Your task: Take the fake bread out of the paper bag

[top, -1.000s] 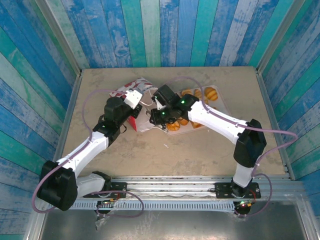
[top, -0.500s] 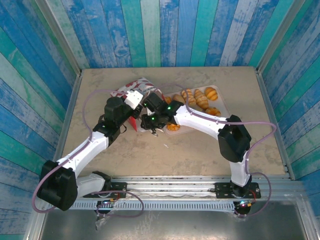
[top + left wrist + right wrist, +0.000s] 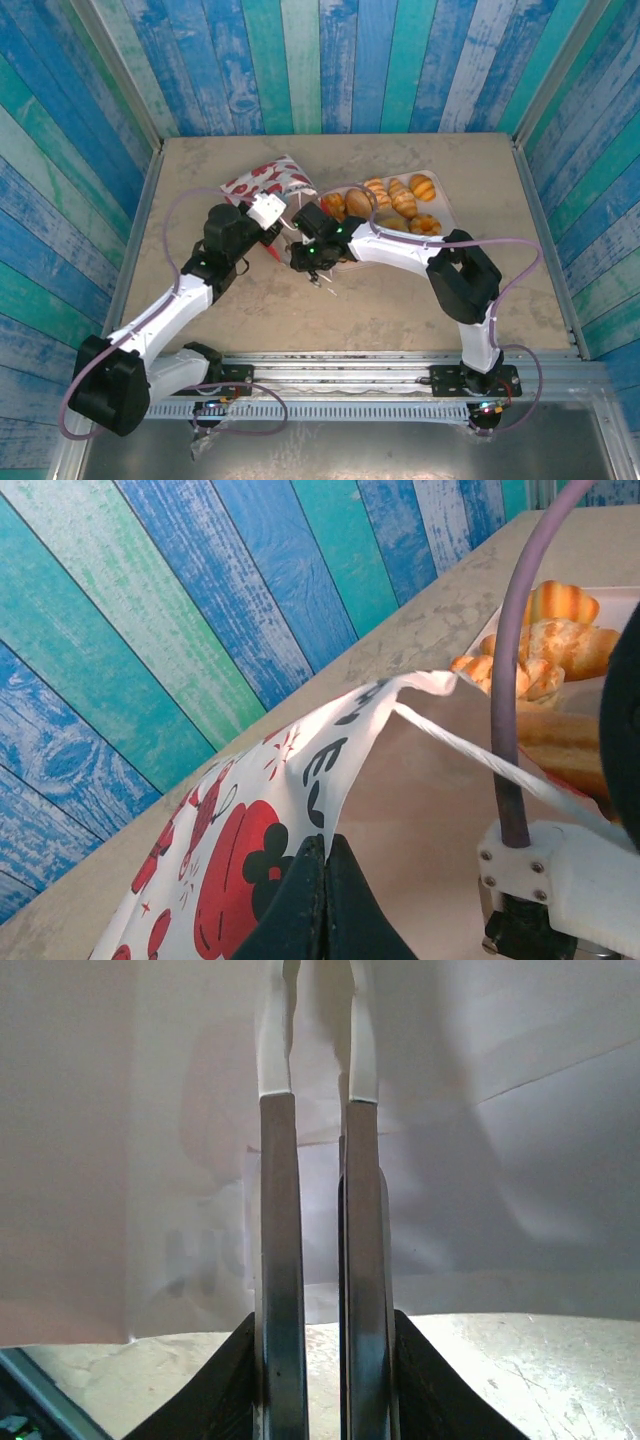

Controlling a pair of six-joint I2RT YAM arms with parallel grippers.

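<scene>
**Top external view.** You are seeing the left gripper (image 3: 272,222) pinching the near edge of the paper bag (image 3: 265,180), which is lying on the table (image 3: 380,300) just beyond that gripper. The right gripper (image 3: 293,238) is pointing into the bag's mouth, close beside the left gripper. The fake bread (image 3: 400,196) is lying in a pale tray (image 3: 447,208), behind the right gripper and along its forearm. From here you cannot tell how the right jaws are standing.

**Left wrist view.** You are looking along jaws that are pressing together on the bag's (image 3: 240,860) printed wall, red apples and dark lettering running away from the tips. A white cord handle (image 3: 470,752) is stretching to the right of the left gripper (image 3: 322,875). Beyond it, pieces of bread (image 3: 555,640) are resting in the tray, and a purple cable (image 3: 512,680) is crossing in front of them.

**Right wrist view.** The right gripper (image 3: 318,1020) is reaching inside the bag (image 3: 480,1160). Its fingers (image 3: 280,1260) are standing slightly apart, and white paper is showing through the slim gap. The table (image 3: 520,1360) is lying under their bases.
</scene>
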